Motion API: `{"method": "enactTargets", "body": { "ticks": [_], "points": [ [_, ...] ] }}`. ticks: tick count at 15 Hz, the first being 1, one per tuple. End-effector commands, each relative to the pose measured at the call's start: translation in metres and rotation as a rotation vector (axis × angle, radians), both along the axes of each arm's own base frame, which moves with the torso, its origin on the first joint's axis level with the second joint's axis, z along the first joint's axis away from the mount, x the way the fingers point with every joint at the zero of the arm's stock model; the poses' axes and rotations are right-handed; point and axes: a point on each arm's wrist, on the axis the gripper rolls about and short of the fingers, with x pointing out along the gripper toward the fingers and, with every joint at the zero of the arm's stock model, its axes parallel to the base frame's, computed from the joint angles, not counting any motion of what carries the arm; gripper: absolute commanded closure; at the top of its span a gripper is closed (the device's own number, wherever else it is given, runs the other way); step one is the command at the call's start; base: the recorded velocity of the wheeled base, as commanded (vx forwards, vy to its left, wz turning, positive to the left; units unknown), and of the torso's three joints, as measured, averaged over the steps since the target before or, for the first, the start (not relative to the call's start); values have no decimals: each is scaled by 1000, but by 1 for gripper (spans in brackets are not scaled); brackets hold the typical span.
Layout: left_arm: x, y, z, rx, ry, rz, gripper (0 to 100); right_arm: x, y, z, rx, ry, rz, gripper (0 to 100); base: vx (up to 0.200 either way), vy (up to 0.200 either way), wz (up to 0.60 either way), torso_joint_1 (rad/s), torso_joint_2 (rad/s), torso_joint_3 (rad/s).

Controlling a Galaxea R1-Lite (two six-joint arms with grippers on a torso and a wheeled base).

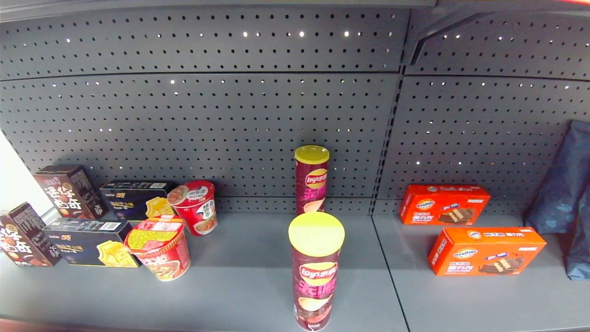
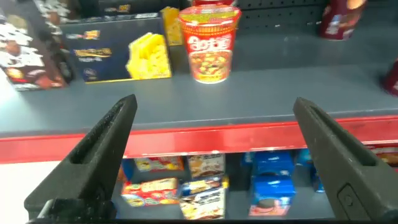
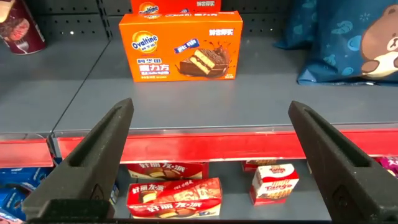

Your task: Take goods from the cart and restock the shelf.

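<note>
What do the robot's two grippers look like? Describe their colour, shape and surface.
The left gripper and right gripper look alike. Each has two matte black fingers, shaped as long wedges that taper to blunt tips, with a slightly grainy surface.

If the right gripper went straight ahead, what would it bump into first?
Probably the front orange box on the shelf, just ahead of the right gripper. It might catch the shelf's red front edge first; depth is unclear.

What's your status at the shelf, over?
Left claw open, empty. Right claw open, empty. Both at shelf front edge; nothing held. Front chip can stands mid-shelf.
</note>
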Motion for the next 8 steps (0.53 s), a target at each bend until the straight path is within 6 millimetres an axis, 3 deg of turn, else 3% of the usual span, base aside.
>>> {"method": "enactTargets", "body": {
  "ticks": [1,8],
  "points": [
    [0,0,1,-6,-2,-11,0,0,0,0,0,1,0,0,0,0,0,0,0,0],
    [0,0,1,-8,-2,-8,0,0,0,0,0,1,0,0,0,0,0,0,0,0]
  ]
}}
